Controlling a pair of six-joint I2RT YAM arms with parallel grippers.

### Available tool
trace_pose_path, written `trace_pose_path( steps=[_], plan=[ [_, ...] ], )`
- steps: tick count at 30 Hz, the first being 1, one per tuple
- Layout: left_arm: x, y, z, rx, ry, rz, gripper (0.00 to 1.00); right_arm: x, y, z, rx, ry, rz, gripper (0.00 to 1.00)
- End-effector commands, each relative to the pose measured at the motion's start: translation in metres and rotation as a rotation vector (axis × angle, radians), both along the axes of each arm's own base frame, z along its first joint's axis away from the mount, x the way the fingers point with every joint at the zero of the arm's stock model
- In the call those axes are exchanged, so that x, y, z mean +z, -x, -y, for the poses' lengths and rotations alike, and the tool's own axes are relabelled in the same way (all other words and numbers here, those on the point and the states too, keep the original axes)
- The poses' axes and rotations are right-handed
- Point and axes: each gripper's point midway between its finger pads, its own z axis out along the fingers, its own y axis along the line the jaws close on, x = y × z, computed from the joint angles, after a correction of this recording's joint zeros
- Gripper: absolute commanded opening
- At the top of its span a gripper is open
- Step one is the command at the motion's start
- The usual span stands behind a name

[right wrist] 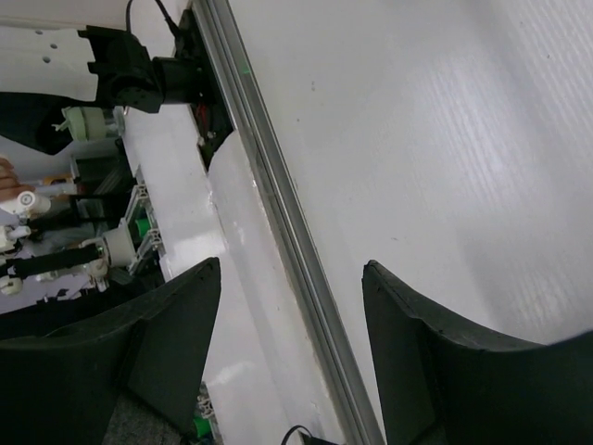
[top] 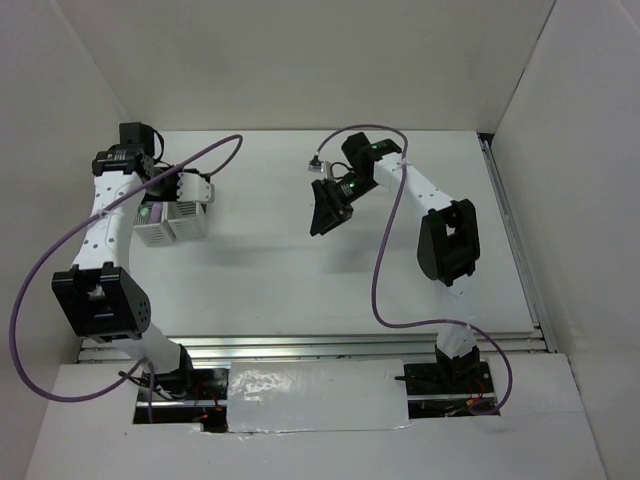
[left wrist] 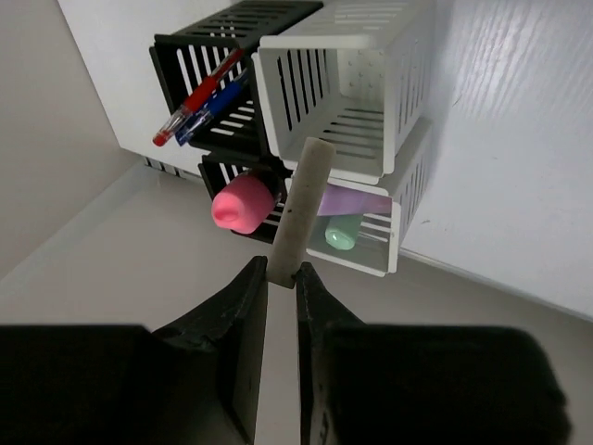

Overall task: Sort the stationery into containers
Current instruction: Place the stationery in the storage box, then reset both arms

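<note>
Left gripper [left wrist: 282, 278] pinches a pale beige stick [left wrist: 298, 209] at the black and white slotted plastic bins [left wrist: 371, 83]; right gripper [right wrist: 292, 269] gapes empty.
The left arm [top: 105, 215], elbow folded, reaches to the white table's [top: 260, 270] 10 o'clock; the stick, perhaps a marker, tilts just before the bins, which hold a thin red pen [left wrist: 199, 97], thin blue pen [left wrist: 215, 108] and stubby pink marker [left wrist: 239, 206]. The right arm [top: 420, 195] bends in over mid-table.
</note>
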Motion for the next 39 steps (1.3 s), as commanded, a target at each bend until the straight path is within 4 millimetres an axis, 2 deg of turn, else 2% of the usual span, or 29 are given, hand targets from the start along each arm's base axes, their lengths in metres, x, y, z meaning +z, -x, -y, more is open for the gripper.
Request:
trace_pose_path(
  steps=[1,7,8,15,20,25,28,30,31,32,33,34,35,36,37,38,39],
  plan=[
    [0.011,-0.013,-0.011,-0.024,-0.091,0.007,0.08,0.026,0.0,0.003,-0.003,-0.032,0.11,0.69],
    [-0.016,-0.034,-0.013,-0.019,-0.108,-0.038,0.14,0.021,-0.003,0.011,-0.026,-0.003,0.113,0.69],
    [-0.018,-0.035,-0.018,0.001,-0.133,-0.045,0.15,0.019,-0.004,0.013,-0.037,0.0,0.11,0.68],
    [-0.039,-0.046,-0.011,0.001,-0.135,-0.084,0.18,0.016,-0.008,0.024,-0.064,0.003,0.092,0.68],
    [-0.049,-0.052,-0.009,0.003,-0.145,-0.104,0.3,0.014,-0.01,0.029,-0.077,0.007,0.085,0.68],
    [-0.048,-0.058,-0.008,0.016,-0.139,-0.091,0.56,0.018,-0.013,0.035,-0.094,0.001,0.104,0.67],
    [-0.034,-0.063,-0.004,0.03,-0.088,-0.039,0.72,0.026,-0.018,0.041,-0.113,0.004,0.141,0.67],
    [-0.008,-0.07,0.002,0.069,-0.027,0.034,0.77,0.034,-0.022,0.046,-0.132,0.013,0.179,0.68],
    [0.0,-0.071,0.016,0.049,0.047,0.047,0.78,0.037,-0.027,0.05,-0.148,0.025,0.212,0.68],
    [0.027,-0.078,0.025,0.053,0.099,0.112,0.79,0.045,-0.031,0.057,-0.173,0.029,0.24,0.68],
    [0.042,-0.078,0.036,0.127,0.207,0.143,0.96,0.048,-0.036,0.063,-0.195,0.042,0.264,0.68],
    [0.057,-0.081,0.047,0.16,0.287,0.176,0.99,0.052,-0.042,0.068,-0.219,0.047,0.302,0.69],
    [0.085,-0.087,0.069,0.166,0.38,0.24,0.99,0.063,-0.051,0.085,-0.287,0.076,0.35,0.69],
    [0.098,-0.082,0.079,0.262,0.494,0.248,0.99,0.067,-0.057,0.094,-0.326,0.088,0.381,0.7],
    [0.108,-0.081,0.1,0.268,0.555,0.256,0.99,0.076,-0.069,0.102,-0.372,0.088,0.445,0.71],
    [0.117,-0.083,0.119,0.283,0.611,0.282,0.99,0.084,-0.07,0.117,-0.432,0.119,0.503,0.71],
    [0.127,-0.075,0.131,0.345,0.7,0.288,0.99,0.089,-0.077,0.137,-0.515,0.139,0.525,0.72]
  ],
)
